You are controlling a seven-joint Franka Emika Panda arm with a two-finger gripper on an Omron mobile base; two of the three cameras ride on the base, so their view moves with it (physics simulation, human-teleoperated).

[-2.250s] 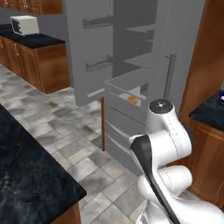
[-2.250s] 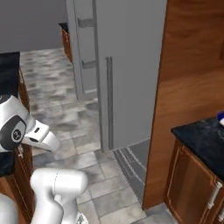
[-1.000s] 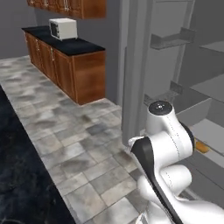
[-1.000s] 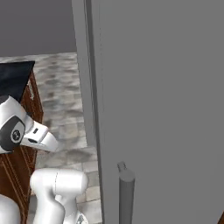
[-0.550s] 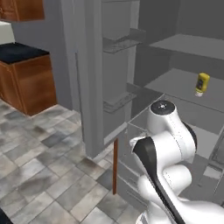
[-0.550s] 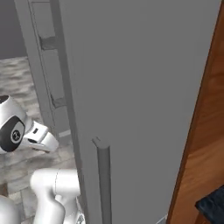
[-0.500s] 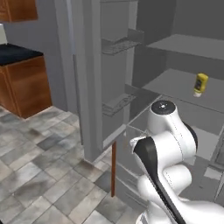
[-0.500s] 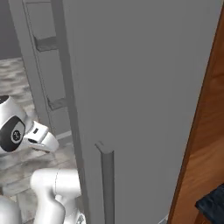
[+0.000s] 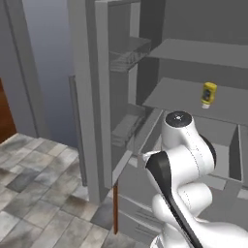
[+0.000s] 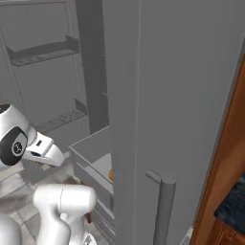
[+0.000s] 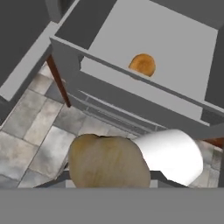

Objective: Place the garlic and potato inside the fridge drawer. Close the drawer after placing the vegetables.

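Showing one potato (image 11: 142, 64) in drawer (image 11: 183, 48), one garlic (image 11: 108, 162) held.

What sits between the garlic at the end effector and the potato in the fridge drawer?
In the hand view, only the fridge drawer's front wall and bare grey floor separate the garlic from the potato; nothing else lies between.

Arm folded in front of the base, gripper (image 11: 109, 186) pointing down.
The white arm (image 9: 181, 160) bends at its dark elbow joint; the fingers are closed around the garlic (image 11: 109, 162).
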